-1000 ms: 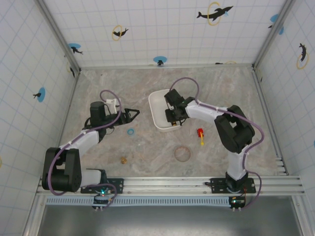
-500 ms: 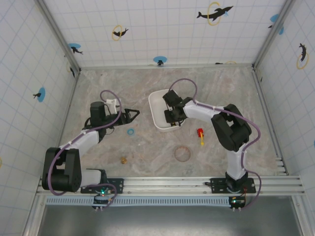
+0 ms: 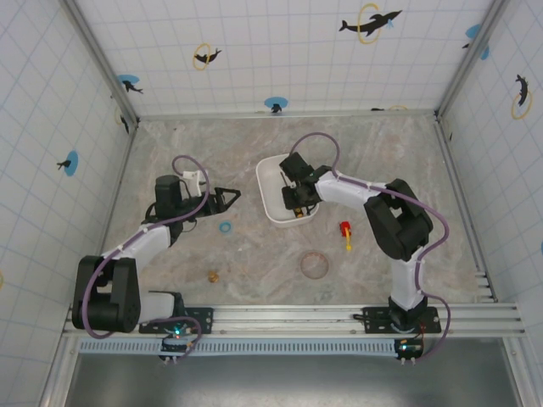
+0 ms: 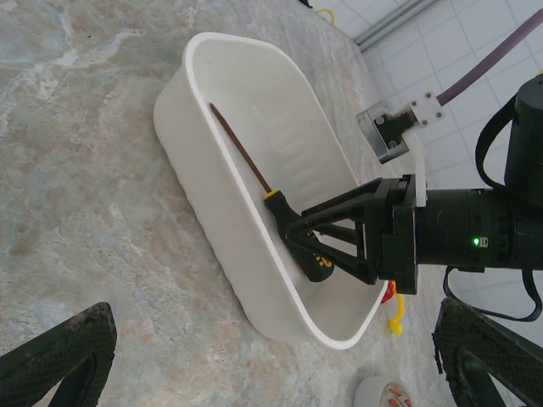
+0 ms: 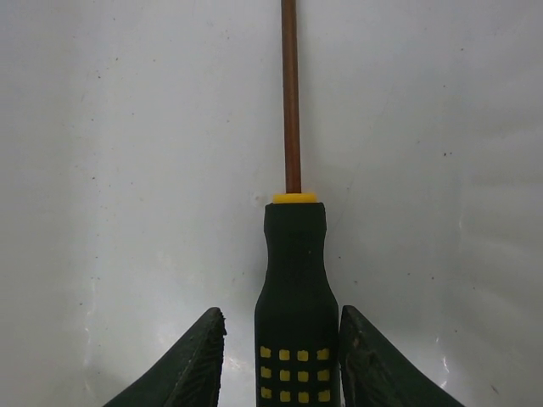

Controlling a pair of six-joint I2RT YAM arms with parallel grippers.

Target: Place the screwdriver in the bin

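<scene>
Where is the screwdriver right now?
The screwdriver lies inside the white bin, near the table's middle in the top view, its handle between the right gripper's fingers, shaft pointing away from them.

Screwdriver [image 4: 243, 153] lies in the bin [image 4: 216, 237]; right gripper [image 4: 304, 243] straddles its handle.

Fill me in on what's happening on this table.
The right claw sits inside the shallow white plastic bin. Its fingers straddle the black-and-yellow handle of the slim screwdriver with a small gap on one side, so the grip looks open. The screwdriver lies in the bin, its thin shaft along one long wall. The left claw is open over the marbled tabletop to the bin's left, holding nothing.
</scene>
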